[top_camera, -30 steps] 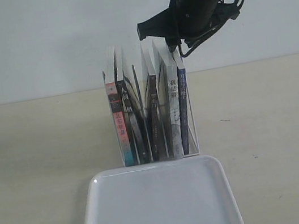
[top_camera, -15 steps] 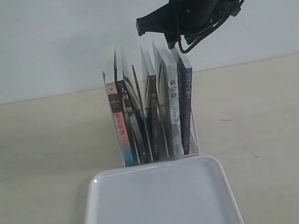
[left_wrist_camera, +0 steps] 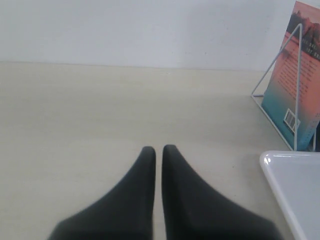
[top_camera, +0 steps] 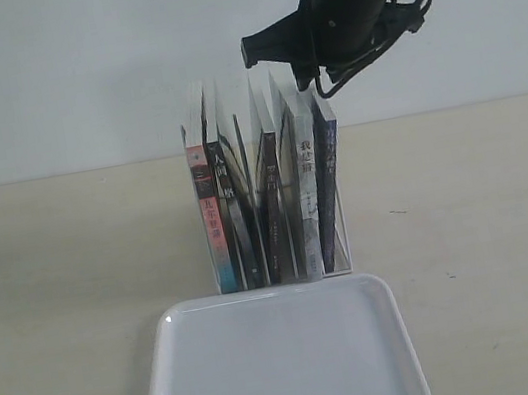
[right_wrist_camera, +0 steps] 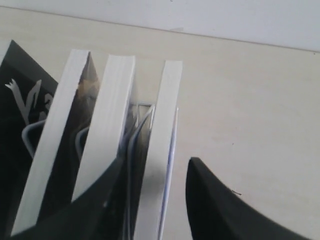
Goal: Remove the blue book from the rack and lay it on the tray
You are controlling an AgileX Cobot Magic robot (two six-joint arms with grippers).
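Overhead, the right claw (right_wrist_camera: pixel 155 164) straddles the top edge of the blue book (top_camera: pixel 328 187), its jaws partly spread. A sliver of counter (right_wrist_camera: pixel 250 100) shows between the right-hand finger and the cover, so nothing is pinched yet. The book stands tilted at the right end of the rack (top_camera: pixel 345 245), which sits just past the far rim of the white tray (top_camera: pixel 279 377). A clean pick likely calls for closing on that one book alone, clear of the grey-white-spined neighbour (top_camera: pixel 310 188) to its left. It should then go straight up until free of the dividers before coming near and being laid flat. The right wrist view reveals the gap at the jaws and the separate page blocks; the exterior view shows both from farther off. Only the left wrist view shows the left claw (left_wrist_camera: pixel 154 150), pinched nearly closed on nothing, over the counter left of the rack, with the red-and-teal book (left_wrist_camera: pixel 295 90) in sight.
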